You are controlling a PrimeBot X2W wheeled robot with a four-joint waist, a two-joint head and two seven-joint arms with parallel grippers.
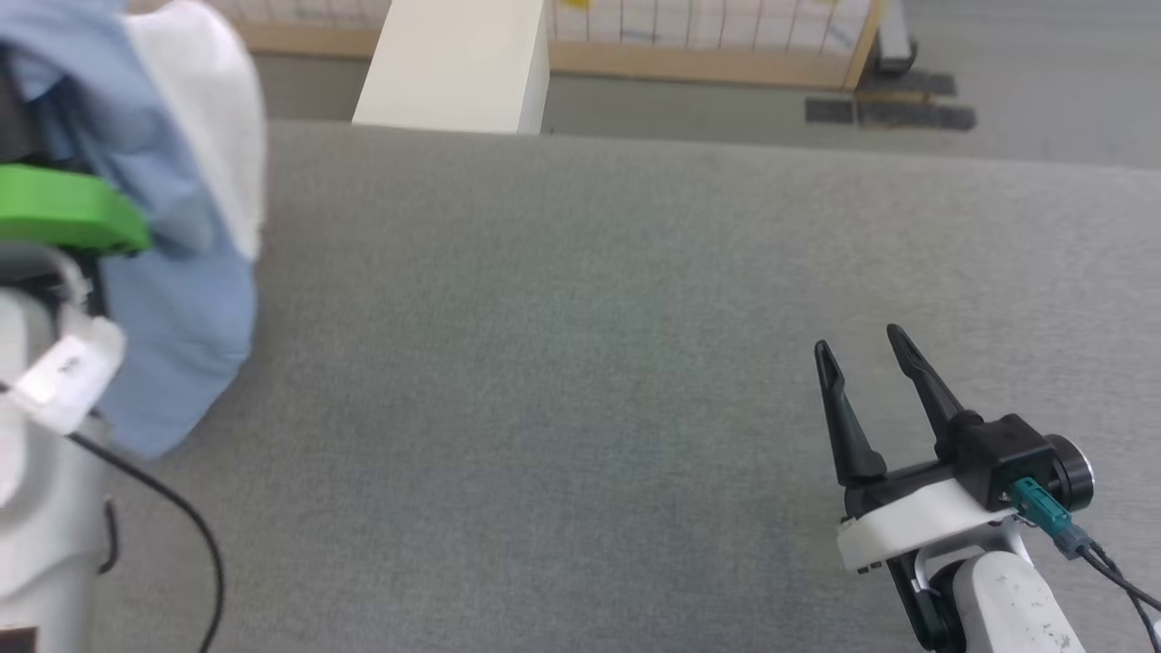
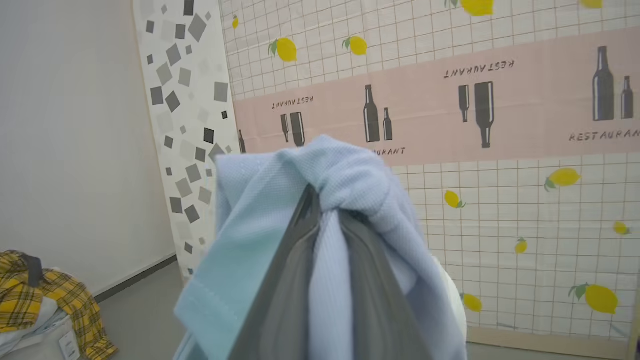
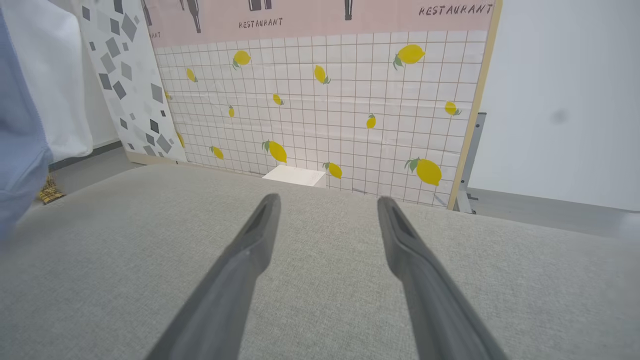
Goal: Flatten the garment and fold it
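My left pincer is clamped on a bunched fold of the light blue knitted short-sleeved polo shirt. It holds the shirt up off the grey cloth-covered table, over its left side. The shirt hangs crumpled beside my left arm, a white part showing. My right pincer hovers low over the table's right side, fingers spread, holding nothing. I judge the job barely begun: nothing lies flat yet, and the spreading and every fold are left to do.
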